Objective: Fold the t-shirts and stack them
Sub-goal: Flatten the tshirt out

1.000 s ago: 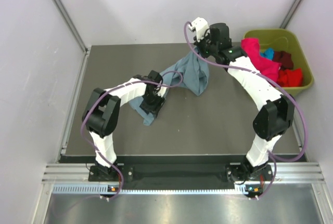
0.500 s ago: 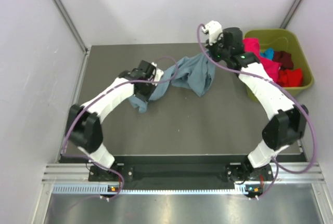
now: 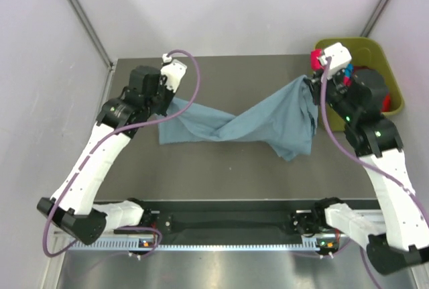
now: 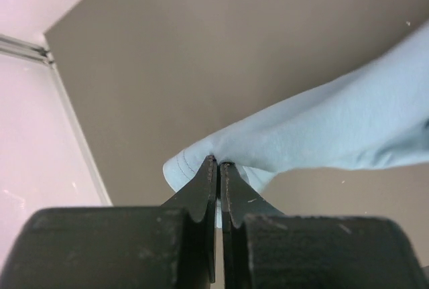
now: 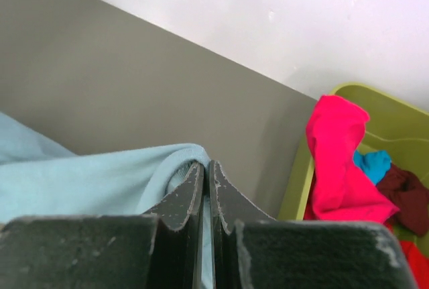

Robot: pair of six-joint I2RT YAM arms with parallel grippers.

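The grey-blue t-shirt [image 3: 258,120] hangs twisted and stretched between my two grippers above the dark table. My left gripper [image 3: 163,101] is shut on its left corner; in the left wrist view [image 4: 219,163] the jaws pinch a hemmed edge of the t-shirt [image 4: 335,131]. My right gripper [image 3: 310,82] is shut on its right end; in the right wrist view [image 5: 206,165] the jaws clamp a folded edge of the t-shirt [image 5: 80,178]. Pink [image 5: 335,161], turquoise [image 5: 373,165], maroon [image 5: 403,192] and red t-shirts lie in the bin.
The olive-green bin [image 3: 391,74] stands at the table's back right corner, just right of my right gripper; it also shows in the right wrist view [image 5: 295,182]. Pale walls close in the table on the left, back and right.
Both arms have swung apart, the left to the left and the right to the right and nearer. The bunched grey-blue t-shirt has been pulled out wide between them.
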